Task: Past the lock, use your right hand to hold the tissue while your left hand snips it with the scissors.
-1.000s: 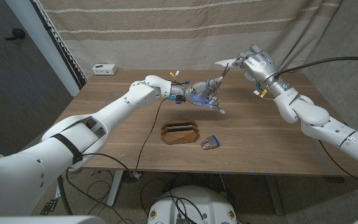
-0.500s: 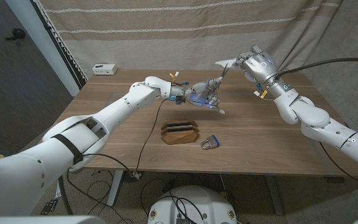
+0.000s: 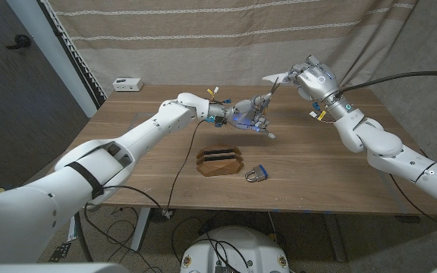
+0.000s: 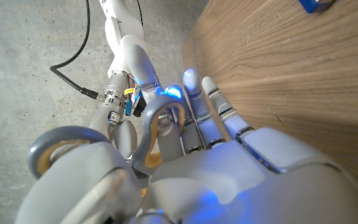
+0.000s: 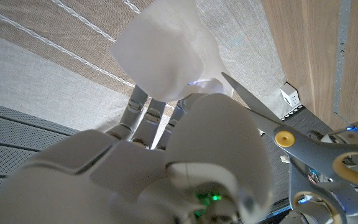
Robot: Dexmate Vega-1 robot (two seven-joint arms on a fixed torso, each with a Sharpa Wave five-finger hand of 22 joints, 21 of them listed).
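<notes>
Tissue held up past the lock, scissors raised to it.

In the head view, the tissue [image 3: 272, 76] was pinched above the far desk [image 3: 317, 167] by the right robot hand [image 3: 309, 76], and the scissors [image 3: 265, 98] were gripped by the left robot hand [image 3: 250, 114]; a wooden holder [image 3: 220, 161] and the lock [image 3: 256, 174] were seen nearer, a white box [image 3: 128, 84] at the far corner. In the left wrist view, the scissors' handles [image 4: 157, 127] were clasped by the fingers [image 4: 213, 109]. In the right wrist view, the blades [image 5: 260, 115] were seen just beside the tissue [image 5: 163, 53].

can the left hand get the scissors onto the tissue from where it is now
Probably yes. The left hand holds the scissors, whose blade tip already sits beside the tissue that the right hand holds up above the table; nothing lies between them.
</notes>
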